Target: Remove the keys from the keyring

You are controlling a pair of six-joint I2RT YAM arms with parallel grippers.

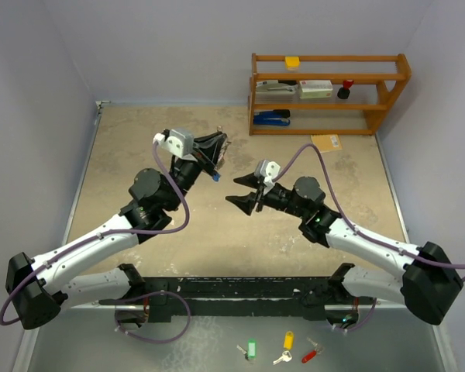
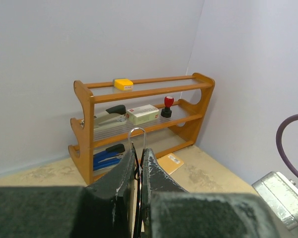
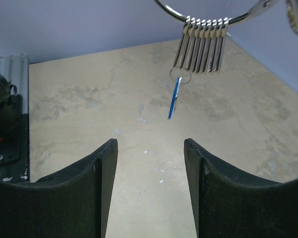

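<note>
keyring is up in the air, not on the counter, over the middle and a bit toward the far edge. only its lower arc shows in the right wrist view. the silver keys hang off it side by side in a tight row. the blue-headed key dangles lowest, below the left end of that row on what looks like its own small loop, edge-on to the camera.

left end effector is clamped on the keyring: the fingers are pressed together and a loop of wire sticks up above the tips. in the top view it's raised, with the blue key hanging just under it.

right end effector is partly open and holds nothing. it sits just right of the hanging keys, pointing at them. from its wrist view the keys are ahead and above the gap between the fingers, no contact.

wooden shelf stands at the far right corner, carrying a yellow block, a stapler, a white box and a red-topped stamp. a tan card lies on the counter in front of it. green, yellow and red tagged keys lie on the grey strip past the near edge, behind the arm bases.
</note>
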